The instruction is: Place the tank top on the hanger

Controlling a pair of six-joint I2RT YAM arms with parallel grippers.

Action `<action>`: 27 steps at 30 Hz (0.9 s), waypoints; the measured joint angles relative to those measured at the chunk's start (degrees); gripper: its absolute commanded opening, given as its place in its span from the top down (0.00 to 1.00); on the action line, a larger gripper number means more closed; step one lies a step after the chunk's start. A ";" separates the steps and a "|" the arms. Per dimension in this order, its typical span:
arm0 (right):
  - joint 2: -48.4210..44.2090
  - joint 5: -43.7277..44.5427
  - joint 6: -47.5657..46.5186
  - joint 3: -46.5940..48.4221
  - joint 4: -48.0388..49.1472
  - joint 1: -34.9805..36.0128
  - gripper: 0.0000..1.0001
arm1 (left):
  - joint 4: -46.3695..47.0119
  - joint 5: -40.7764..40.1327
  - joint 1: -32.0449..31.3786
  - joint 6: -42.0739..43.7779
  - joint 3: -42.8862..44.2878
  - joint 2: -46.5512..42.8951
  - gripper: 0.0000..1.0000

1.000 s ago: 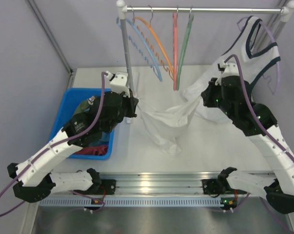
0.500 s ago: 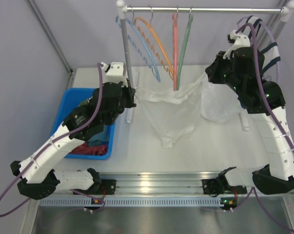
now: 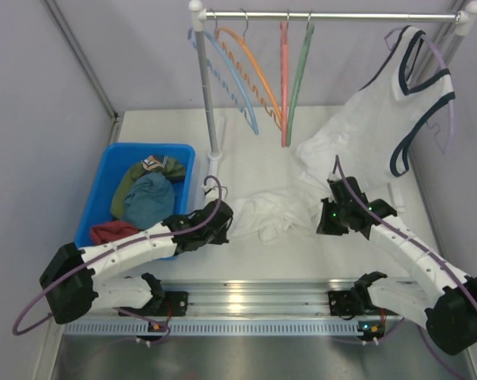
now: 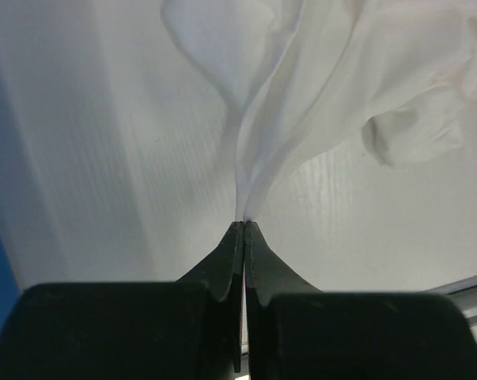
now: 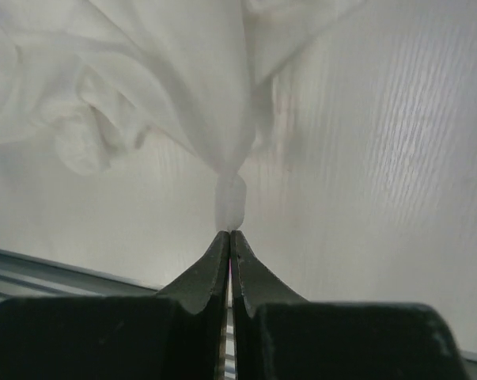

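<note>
Top camera: left gripper [image 3: 225, 223] and right gripper [image 3: 320, 223] both pinch a white cloth [image 3: 271, 214], slumped low. Spreading step, I'd guess; next, let go of it on the table.

A robotics lab test cell: plain grey walls [image 3: 32, 95], a white table [image 3: 246, 253], an aluminium mounting rail [image 3: 254, 299] at its near edge, a clothes rack [image 3: 333, 15] at the far side.
</note>
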 measured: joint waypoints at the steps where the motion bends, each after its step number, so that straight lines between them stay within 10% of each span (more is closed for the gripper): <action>1: 0.13 -0.66 0.55 -2.38 0.00 0.00 1.00 | 0.55 0.52 0.00 -0.90 -1.64 0.74 1.00; 27: -1.64 1.36 2.27 -1.25 1.55 0.00 0.81 | 3.91 1.77 2.47 -9.46 -10.25 -5.51 0.92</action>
